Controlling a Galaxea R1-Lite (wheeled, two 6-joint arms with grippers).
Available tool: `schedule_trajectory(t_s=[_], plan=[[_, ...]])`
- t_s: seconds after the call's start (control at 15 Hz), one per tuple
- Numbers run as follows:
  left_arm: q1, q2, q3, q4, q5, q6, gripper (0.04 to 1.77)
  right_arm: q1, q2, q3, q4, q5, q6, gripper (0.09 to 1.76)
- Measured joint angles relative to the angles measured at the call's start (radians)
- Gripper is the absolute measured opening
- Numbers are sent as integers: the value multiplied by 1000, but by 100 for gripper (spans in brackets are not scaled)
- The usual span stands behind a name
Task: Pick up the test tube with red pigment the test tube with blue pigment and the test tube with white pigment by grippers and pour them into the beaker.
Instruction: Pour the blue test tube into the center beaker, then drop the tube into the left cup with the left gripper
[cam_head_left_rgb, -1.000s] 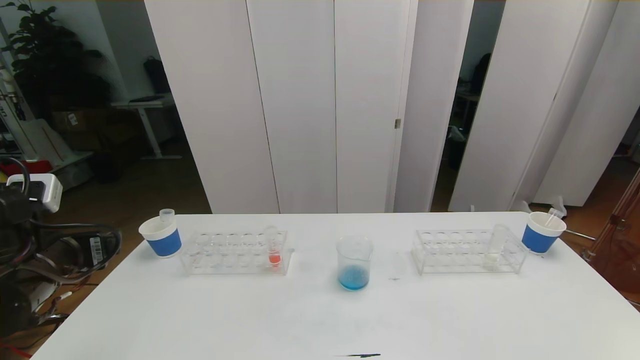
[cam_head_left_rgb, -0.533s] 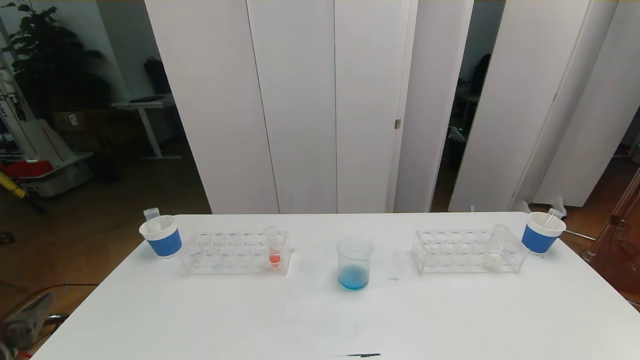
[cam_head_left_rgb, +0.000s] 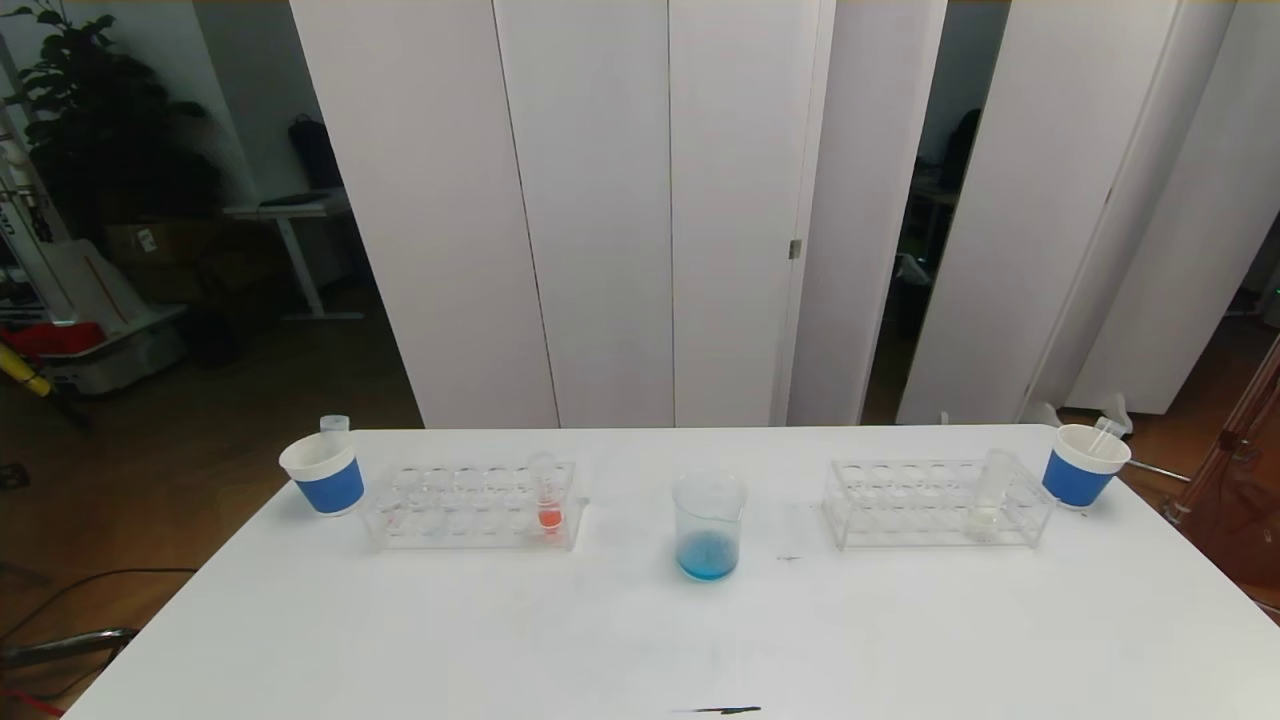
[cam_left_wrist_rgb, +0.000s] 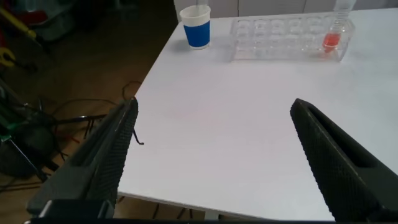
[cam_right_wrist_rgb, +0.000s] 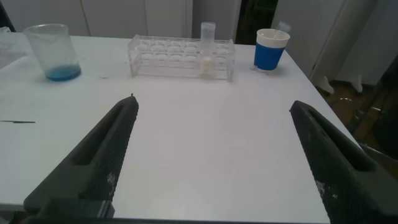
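The beaker (cam_head_left_rgb: 709, 527) stands mid-table with blue pigment in its bottom; it also shows in the right wrist view (cam_right_wrist_rgb: 53, 53). The red-pigment tube (cam_head_left_rgb: 547, 495) stands upright in the left rack (cam_head_left_rgb: 470, 505). The white-pigment tube (cam_head_left_rgb: 990, 495) stands in the right rack (cam_head_left_rgb: 935, 503). No tube with blue pigment shows. A clear empty tube (cam_head_left_rgb: 334, 425) sticks out of the left blue cup (cam_head_left_rgb: 324, 473). My left gripper (cam_left_wrist_rgb: 214, 106) is open and empty over the table's left front part. My right gripper (cam_right_wrist_rgb: 214, 102) is open and empty over the right front part. Neither arm shows in the head view.
A second blue cup (cam_head_left_rgb: 1083, 465) with a clear tube in it stands at the far right. The white table (cam_head_left_rgb: 640, 640) has a short dark mark (cam_head_left_rgb: 720, 711) at its front edge. White panels stand behind the table. Cables lie on the floor at the left.
The left arm, at the head view's left edge one second ago, has drawn back out of that view. The clear tube in the left cup rocked left and came back.
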Motion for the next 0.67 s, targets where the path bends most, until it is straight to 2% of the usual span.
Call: schedule_trajectory(t_s=[0.2, 0.53, 0.67], plan=[[-4, -144, 84, 26, -138, -2, 175, 0, 0, 0, 0, 1, 0, 175], [-5, -203, 135, -13, -191, -8, 175, 0, 0, 0, 0, 0, 0, 175], [-5, -206, 156, -29, -241, -15, 175, 0, 0, 0, 0, 0, 0, 175]])
